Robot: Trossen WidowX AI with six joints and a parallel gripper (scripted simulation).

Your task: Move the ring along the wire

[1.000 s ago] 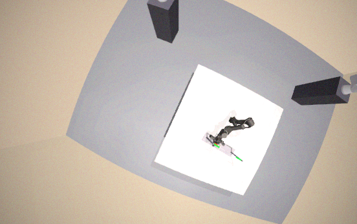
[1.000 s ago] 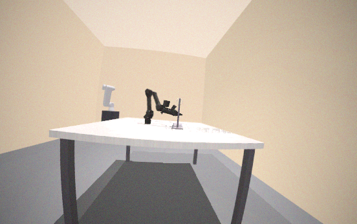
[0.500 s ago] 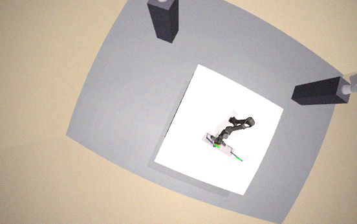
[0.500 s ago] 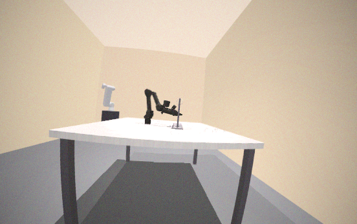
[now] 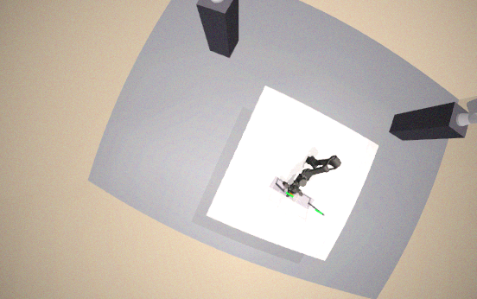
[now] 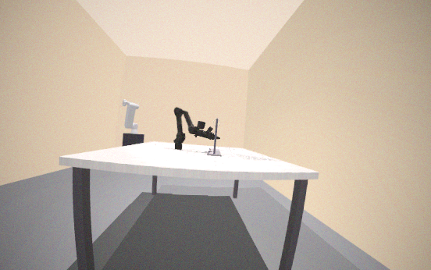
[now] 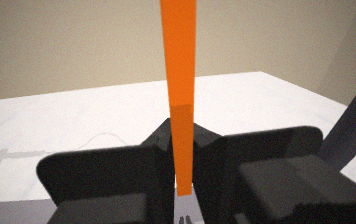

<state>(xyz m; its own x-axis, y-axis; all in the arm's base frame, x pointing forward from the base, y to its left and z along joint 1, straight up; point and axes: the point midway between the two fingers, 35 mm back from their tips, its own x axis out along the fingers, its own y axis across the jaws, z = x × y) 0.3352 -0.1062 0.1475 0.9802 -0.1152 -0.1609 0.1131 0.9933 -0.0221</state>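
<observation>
My gripper [image 7: 175, 122] [image 6: 218, 137] is shut on the orange handle [image 7: 179, 60], which stands upright between the fingers in the wrist view. In the top view a speck of orange shows at the fingertips, beside the near green part [image 5: 289, 194] of the wire. The other green part [image 5: 319, 212] is by the far post [image 5: 312, 206]. A dark post [image 7: 341, 135] slants at the right edge of the wrist view, apart from the fingers; a post [image 6: 215, 134] also stands in the exterior view. The ring cannot be made out, but the thin grey wire shows at the left of the wrist view.
The posts stand on a pale base plate [image 5: 305, 200] on the white table [image 5: 259, 143] [image 6: 129, 159]. The arm reaches over one end of the plate. Dark pedestals [image 5: 218, 32] [image 5: 423, 123] stand off the table; a white arm [image 6: 130, 115] is in the background.
</observation>
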